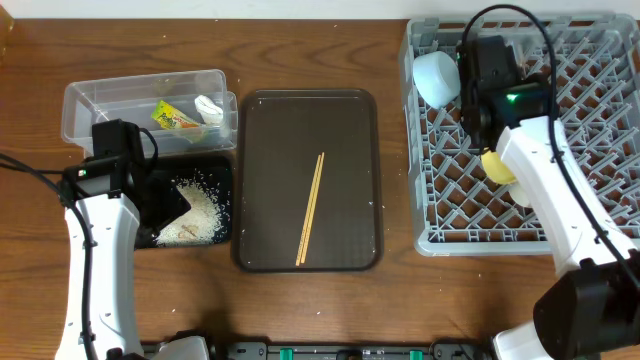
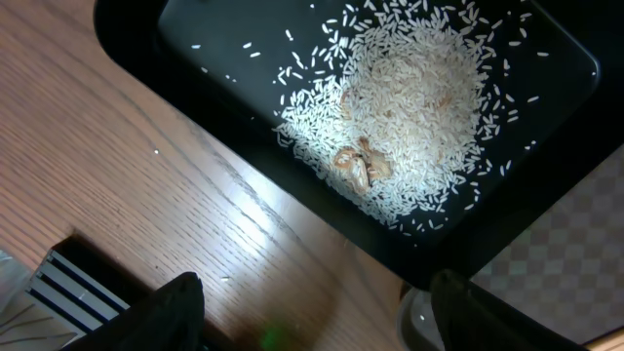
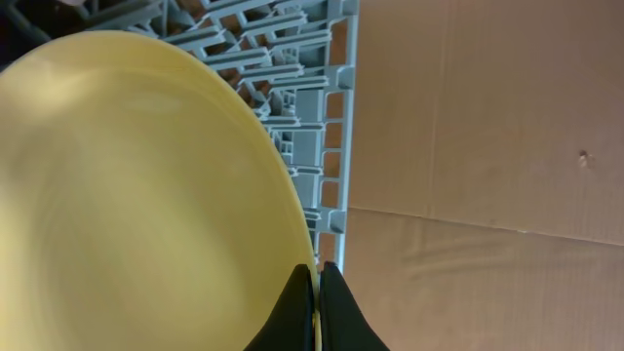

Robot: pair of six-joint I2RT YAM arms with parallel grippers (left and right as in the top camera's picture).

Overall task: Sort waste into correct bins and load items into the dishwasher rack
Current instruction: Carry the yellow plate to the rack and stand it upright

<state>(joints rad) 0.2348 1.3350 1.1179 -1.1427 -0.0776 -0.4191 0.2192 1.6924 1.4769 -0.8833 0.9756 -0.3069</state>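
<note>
1. The clear tub (image 1: 85, 100) sits at the far left. It holds the green-and-orange wrapper (image 1: 172, 117) and the white scrap (image 1: 208, 107). Both look light and limp, so each likely needs a pinch across a crumpled fold.
2. Just below it, the black tray (image 1: 222, 180) holds the rice (image 2: 409, 107) in a loose heap, with a small brownish bit (image 2: 359, 166) lying in it. The grains are too fine and scattered to pinch and would probably have to be tipped or swept.
3. The left gripper (image 2: 314, 292) hangs over the near edge of that tray. Its fingers (image 2: 171, 312) are spread wide and hold nothing.
4. On the brown serving tray (image 1: 260, 130) in the middle lie the chopsticks (image 1: 310, 208), side by side and touching. They are thin, stiff and light and will probably roll, so a grip across both near mid-length seems safest.
5. The dishwasher rack (image 1: 590, 120) is at the right, with a pale bowl (image 1: 437, 77) resting in its upper-left corner.
6. The yellow plate (image 3: 127, 195) is over the rack's front half and, in the overhead view, appears turned edge-on. It looks rigid, smooth and slippery, and breakable if it is ceramic.
7. The right gripper (image 3: 318, 292) is pressed onto the plate's rim with its fingertips nearly meeting. With so thin a hold, the plate could pivot or slip, so a slow lowering between the lattice ribs looks wise.
</note>
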